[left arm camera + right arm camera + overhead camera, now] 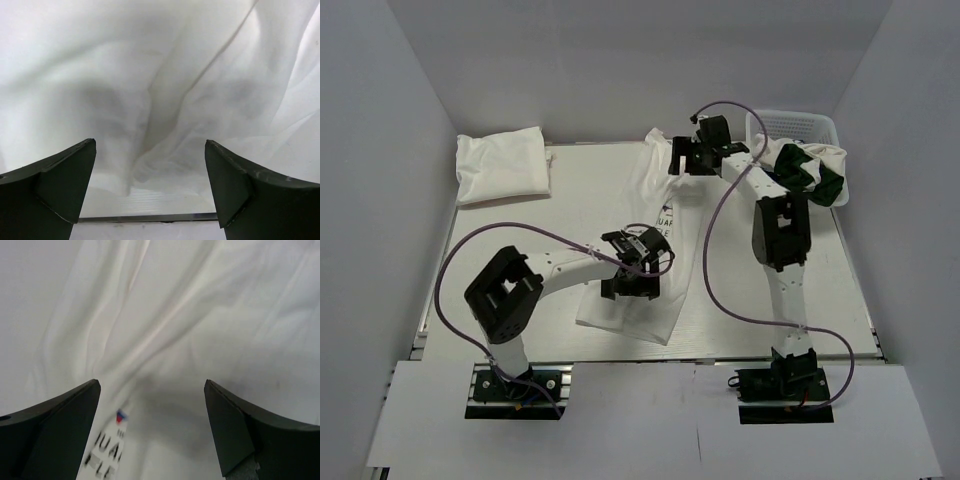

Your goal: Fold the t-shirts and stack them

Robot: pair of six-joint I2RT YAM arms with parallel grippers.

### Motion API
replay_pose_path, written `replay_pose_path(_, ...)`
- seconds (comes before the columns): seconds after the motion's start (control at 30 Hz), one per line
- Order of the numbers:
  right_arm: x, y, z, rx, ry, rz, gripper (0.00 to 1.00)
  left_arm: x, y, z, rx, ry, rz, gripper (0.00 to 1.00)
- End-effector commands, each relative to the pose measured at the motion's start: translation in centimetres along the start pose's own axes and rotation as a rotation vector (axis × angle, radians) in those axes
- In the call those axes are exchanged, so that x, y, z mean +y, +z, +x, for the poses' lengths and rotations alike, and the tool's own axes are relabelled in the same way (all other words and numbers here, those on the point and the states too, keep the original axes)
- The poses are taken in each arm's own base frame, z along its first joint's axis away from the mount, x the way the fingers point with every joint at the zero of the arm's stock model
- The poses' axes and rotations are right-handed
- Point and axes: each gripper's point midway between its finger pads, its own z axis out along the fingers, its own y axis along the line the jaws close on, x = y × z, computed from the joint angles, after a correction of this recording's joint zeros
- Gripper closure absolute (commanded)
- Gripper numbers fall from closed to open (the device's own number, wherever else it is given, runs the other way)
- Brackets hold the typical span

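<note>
Two grippers stand with their jaws spread wide and nothing caught between them; the left gripper point(150, 142) hangs low over the printed white t-shirt point(655, 200), whose wrinkled cloth fills everything ahead of its fingers point(60, 185), with one soft crease running down into the gap between them; behind the fingertips, toward the wrist, a strip of bare table point(150, 202) shows past the cloth's edge; the right gripper point(151, 382) hovers over the same shirt farther up, long ridges of white cloth fanning away ahead of its fingers point(235, 430); the print point(107, 455), dark letters under a small blue and red mark, lies just inside the finger at the left of that wrist view, partly hidden by it; whether either pair of fingertips touches the cloth cannot be told; seen from above, the shirt lies stretched lengthwise on the table, one gripper over each end; a folded white t-shirt point(503, 165) rests well apart from the left gripper, off to the left of its fingers and farther from the arm bases; a white lattice basket point(800, 125) sits near the right gripper, to the right of its fingers, with a dark green t-shirt point(797, 168) and white cloth bunched over its rim
</note>
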Motion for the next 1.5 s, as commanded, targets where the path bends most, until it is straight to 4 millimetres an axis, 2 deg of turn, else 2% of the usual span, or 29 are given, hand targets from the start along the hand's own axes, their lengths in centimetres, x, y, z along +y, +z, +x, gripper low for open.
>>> replay_pose_path(0.0, 1.3, -6.2, 0.0, -0.038, -0.038, 0.068, 0.10, 0.7, -1.0, -2.8, -0.134, 0.056, 0.013, 0.01)
replay_pose_path(0.03, 1.8, -7.7, -0.1, -0.058, -0.028, 0.067, 0.10, 0.9, -0.7, -2.6, -0.131, 0.070, 0.009, 0.01)
replay_pose_path(0.07, 2.5, -8.1, 1.8, -0.040, -0.014, 0.039, 0.10, 0.4, -0.3, -2.1, -0.113, 0.088, 0.043, 0.01)
replay_pose_path(0.1, 2.3, -8.0, 4.4, 0.007, -0.009, 0.031, 0.10, 0.3, -0.1, -1.9, -0.108, 0.124, 0.060, 0.01)
replay_pose_path(0.17, 3.0, -7.3, 7.3, 0.067, 0.009, -0.008, 0.10, -0.1, 0.7, -1.6, -0.089, 0.144, 0.097, 0.01)
replay_pose_path(0.2, 3.4, -6.9, 8.0, 0.085, 0.010, -0.017, 0.10, 0.2, 1.4, -1.0, -0.068, 0.150, 0.077, 0.01)
replay_pose_path(0.33, 3.5, -4.9, 9.2, 0.144, 0.031, -0.018, 0.10, 0.6, 2.9, -0.3, -0.014, 0.177, 0.025, 0.01)
replay_pose_path(0.37, 3.2, -3.7, 8.9, 0.147, 0.033, -0.017, 0.10, 0.9, 2.9, -0.1, 0.003, 0.182, 0.008, 0.01)
replay_pose_path(0.43, 3.5, -3.3, 8.8, 0.163, 0.049, -0.015, 0.10, 1.0, 3.1, 0.5, 0.019, 0.183, -0.005, 0.01)
replay_pose_path(0.47, 3.1, -2.5, 9.6, 0.183, 0.054, -0.004, 0.10, 1.1, 3.2, 1.1, 0.041, 0.185, 0.001, 0.01)
replay_pose_path(0.6, 2.5, -0.1, 9.8, 0.188, 0.104, 0.005, 0.10, -0.3, 3.6, 3.2, 0.149, 0.152, 0.073, 0.01)
replay_pose_path(0.67, 1.9, 0.6, 10.3, 0.209, 0.113, 0.026, 0.10, -0.7, 4.3, 3.3, 0.172, 0.153, 0.069, 0.01)
replay_pose_path(0.7, 1.6, 2.3, 9.6, 0.200, 0.107, 0.030, 0.10, -1.4, 4.3, 2.7, 0.161, 0.152, 0.080, 0.01)
replay_pose_path(0.77, 1.8, 2.7, 8.8, 0.223, 0.116, 0.033, 0.10, -2.6, 4.6, 2.6, 0.189, 0.151, 0.104, 0.01)
replay_pose_path(0.8, 1.4, 4.5, 9.4, 0.236, 0.123, 0.037, 0.10, -3.2, 4.7, 2.4, 0.190, 0.161, 0.123, 0.01)
replay_pose_path(0.83, 1.0, 4.8, 9.9, 0.259, 0.133, 0.043, 0.10, -3.8, 4.6, 2.8, 0.203, 0.170, 0.139, 0.01)
replay_pose_path(0.93, 0.8, 6.6, 8.0, 0.196, 0.129, 0.028, 0.10, -5.6, 5.0, 2.4, 0.217, 0.149, 0.186, 0.01)
replay_pose_path(1.0, 0.9, 7.5, 6.3, 0.110, 0.121, 0.004, 0.10, -6.9, 4.9, 1.2, 0.214, 0.082, 0.199, 0.01)
replay_pose_path(1.07, 1.0, 7.6, 6.7, 0.122, 0.152, -0.035, 0.10, -8.5, 4.8, 0.5, 0.212, 0.072, 0.243, 0.01)
replay_pose_path(1.13, 1.3, 7.6, 3.8, 0.033, 0.131, -0.052, 0.10, -9.6, 4.5, 0.7, 0.225, 0.081, 0.280, 0.01)
replay_pose_path(1.17, 1.7, 7.5, 3.1, 0.015, 0.122, -0.060, 0.10, -10.4, 4.0, 0.5, 0.213, 0.089, 0.297, 0.01)
replay_pose_path(1.2, 1.9, 7.2, 1.5, -0.025, 0.104, -0.070, 0.10, -10.3, 4.1, 0.3, 0.204, 0.089, 0.289, 0.01)
replay_pose_path(1.23, 2.3, 6.7, 0.6, -0.041, 0.093, -0.082, 0.10, -9.9, 3.6, 0.1, 0.198, 0.089, 0.268, 0.01)
replay_pose_path(1.3, 3.6, 4.3, -2.5, -0.103, 0.026, -0.100, 0.10, -8.9, 2.7, -0.6, 0.141, 0.097, 0.214, 0.01)
replay_pose_path(1.33, 4.0, 2.6, -4.0, -0.132, 0.004, -0.095, 0.10, -8.9, 0.7, -1.3, 0.093, 0.103, 0.219, 0.01)
replay_pose_path(1.37, 4.7, 0.8, -5.1, -0.152, -0.046, -0.101, 0.10, -8.5, -0.2, -2.0, 0.032, 0.108, 0.201, 0.01)
replay_pose_path(1.4, 5.0, -0.2, -5.5, -0.152, -0.059, -0.111, 0.10, -8.1, -1.2, -2.6, -0.010, 0.102, 0.199, 0.01)
replay_pose_path(1.43, 5.3, -1.1, -5.5, -0.145, -0.080, -0.118, 0.10, -6.8, -1.4, -2.4, -0.026, 0.092, 0.174, 0.01)
replay_pose_path(1.47, 6.3, -4.1, -6.4, -0.159, -0.115, -0.134, 0.10, -5.8, -3.6, -3.3, -0.097, 0.078, 0.182, 0.01)
